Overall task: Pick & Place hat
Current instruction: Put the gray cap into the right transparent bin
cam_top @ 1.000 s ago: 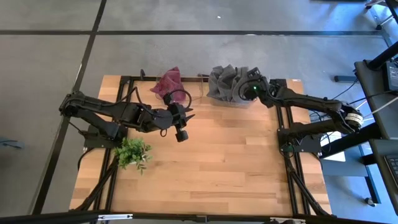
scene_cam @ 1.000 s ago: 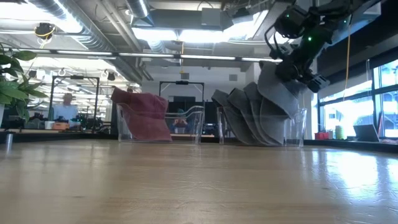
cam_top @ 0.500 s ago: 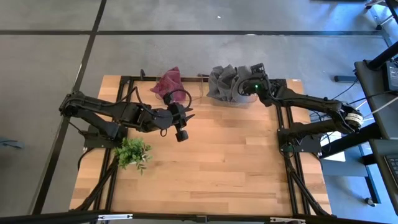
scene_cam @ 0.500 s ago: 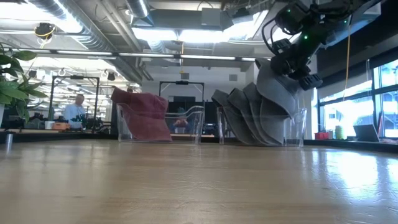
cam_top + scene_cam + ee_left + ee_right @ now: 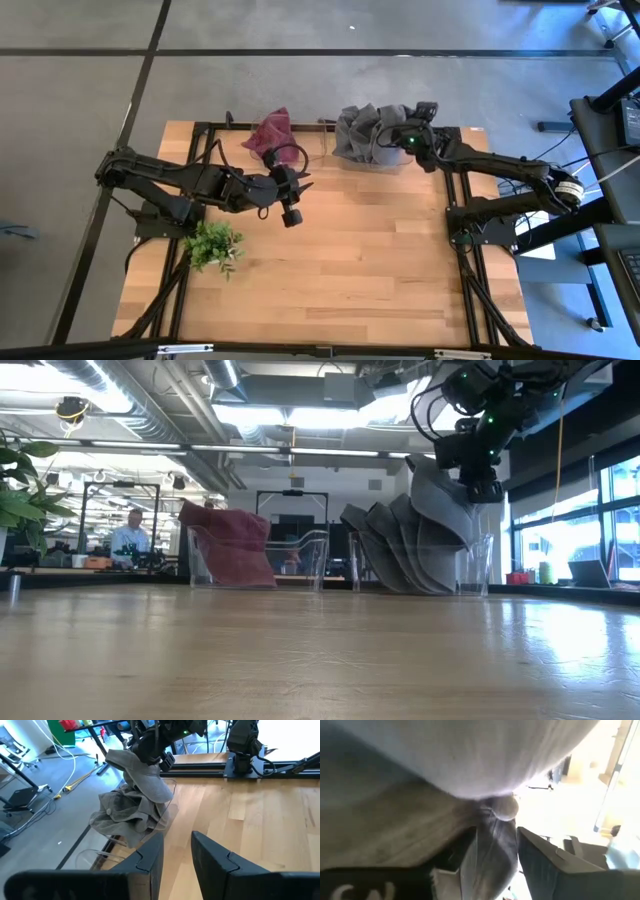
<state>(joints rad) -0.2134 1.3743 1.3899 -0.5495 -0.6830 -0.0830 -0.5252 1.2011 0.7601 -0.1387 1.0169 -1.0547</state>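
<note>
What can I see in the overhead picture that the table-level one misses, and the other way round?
Only the high view shows the left gripper, hanging over the middle of the table, and the whole small plant near the left edge. Only the low view shows the room behind, with a person seated far off. Both show the right gripper part open at a grey hat above the clear bin of grey hats, and the red hat in its own clear bin.

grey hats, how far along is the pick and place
Done: one maroon hat sits in the left clear bin. In hand: nothing; the right gripper is part open at a grey hat on the pile in the right bin. Left: moving the right gripper away. The left gripper waits open mid-table.
</note>
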